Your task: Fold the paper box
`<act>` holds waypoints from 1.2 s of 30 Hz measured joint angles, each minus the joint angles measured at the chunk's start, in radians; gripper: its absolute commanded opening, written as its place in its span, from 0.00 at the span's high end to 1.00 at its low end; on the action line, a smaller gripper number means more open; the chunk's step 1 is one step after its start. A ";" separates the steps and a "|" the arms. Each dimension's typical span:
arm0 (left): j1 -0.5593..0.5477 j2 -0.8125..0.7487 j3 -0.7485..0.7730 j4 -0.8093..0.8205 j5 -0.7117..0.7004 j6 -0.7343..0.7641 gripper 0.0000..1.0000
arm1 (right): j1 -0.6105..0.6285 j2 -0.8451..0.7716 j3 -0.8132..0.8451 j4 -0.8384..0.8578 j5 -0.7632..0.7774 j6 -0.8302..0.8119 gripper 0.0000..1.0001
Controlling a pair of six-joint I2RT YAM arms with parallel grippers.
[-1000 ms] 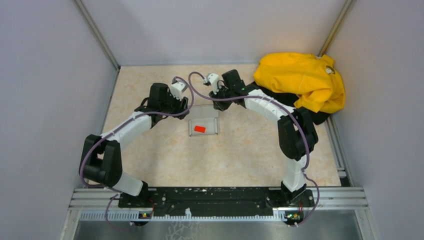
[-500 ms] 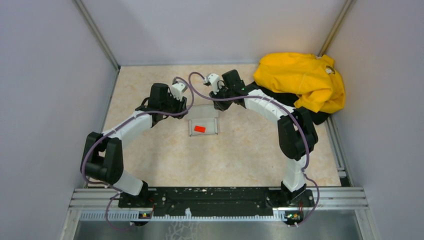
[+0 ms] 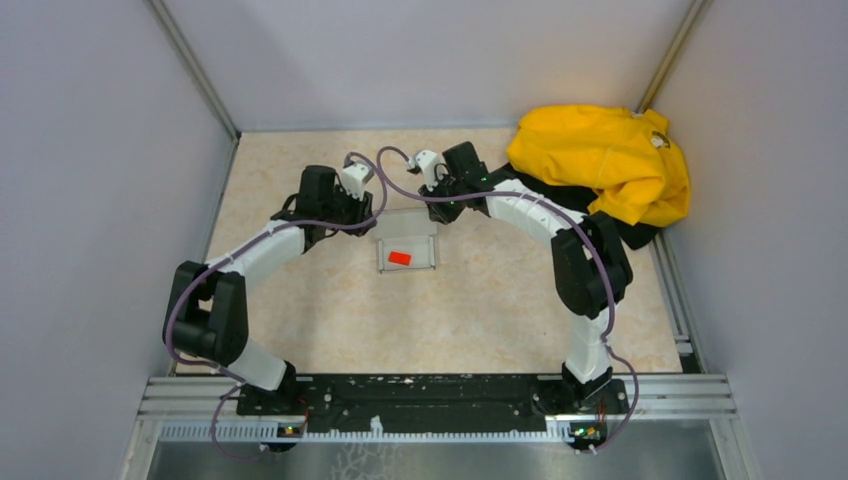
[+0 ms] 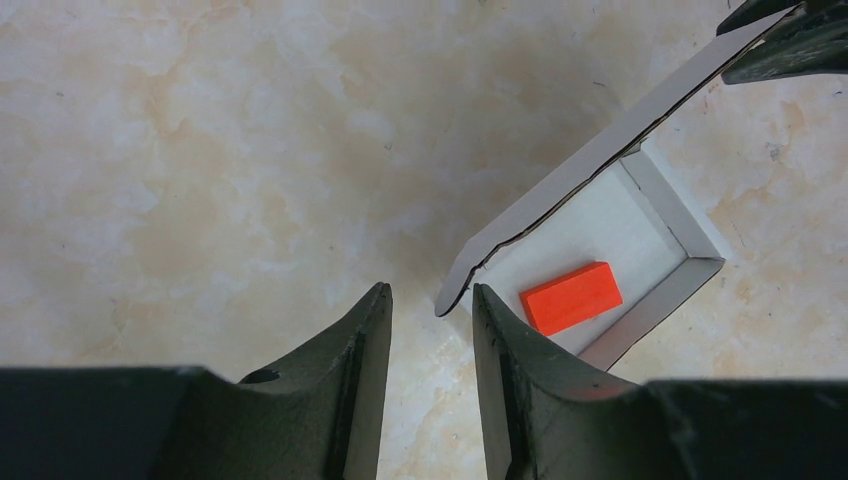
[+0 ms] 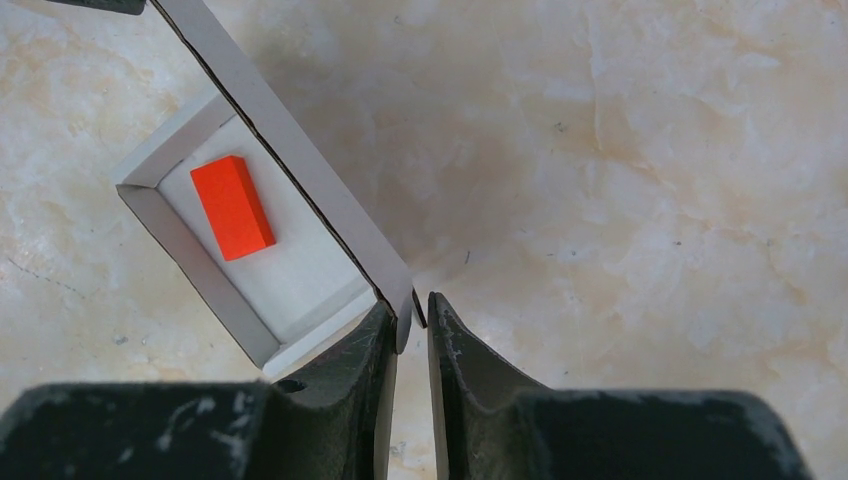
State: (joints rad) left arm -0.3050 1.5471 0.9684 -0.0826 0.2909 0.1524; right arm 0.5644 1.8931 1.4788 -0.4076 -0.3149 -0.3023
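The paper box (image 3: pixel 408 240) lies mid-table as an open white tray (image 4: pixel 610 215) with a small red block (image 4: pixel 571 297) inside. Its lid (image 4: pixel 600 160) stands raised along the far side. My left gripper (image 4: pixel 430 292) is open at the lid's left corner, which pokes between the fingertips close to the right finger (image 4: pixel 490 320). My right gripper (image 5: pixel 412 305) is shut on the lid's other corner (image 5: pixel 402 300); the tray (image 5: pixel 300 270) and red block (image 5: pixel 232 207) lie to its left. In the top view both grippers, left (image 3: pixel 372 212) and right (image 3: pixel 437 207), flank the box's far edge.
A yellow garment (image 3: pixel 605 160) over something black is heaped at the back right, just behind the right arm. Grey walls close in the table on three sides. A metal rail (image 3: pixel 440 395) with the arm bases runs along the near edge.
The left jaws have narrowed around the lid's corner. The right arm's elbow has shifted slightly left. The box and red block have stayed in place.
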 measured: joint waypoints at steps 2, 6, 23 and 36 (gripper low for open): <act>0.000 0.000 0.000 0.006 0.006 -0.002 0.57 | 0.000 0.006 0.000 -0.003 0.000 0.000 0.84; 0.000 0.003 0.002 0.019 0.014 -0.003 0.56 | 0.000 0.010 0.000 -0.004 0.000 0.000 0.84; 0.000 0.031 0.019 0.024 0.029 -0.010 0.80 | 0.000 0.010 0.002 -0.006 0.000 0.000 0.88; 0.002 0.034 0.022 0.023 0.035 -0.010 0.84 | 0.000 0.016 0.019 -0.023 0.000 0.008 0.91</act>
State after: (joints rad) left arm -0.3027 1.5806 0.9905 -0.0593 0.3260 0.1429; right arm 0.5644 1.9087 1.4979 -0.4309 -0.3145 -0.2939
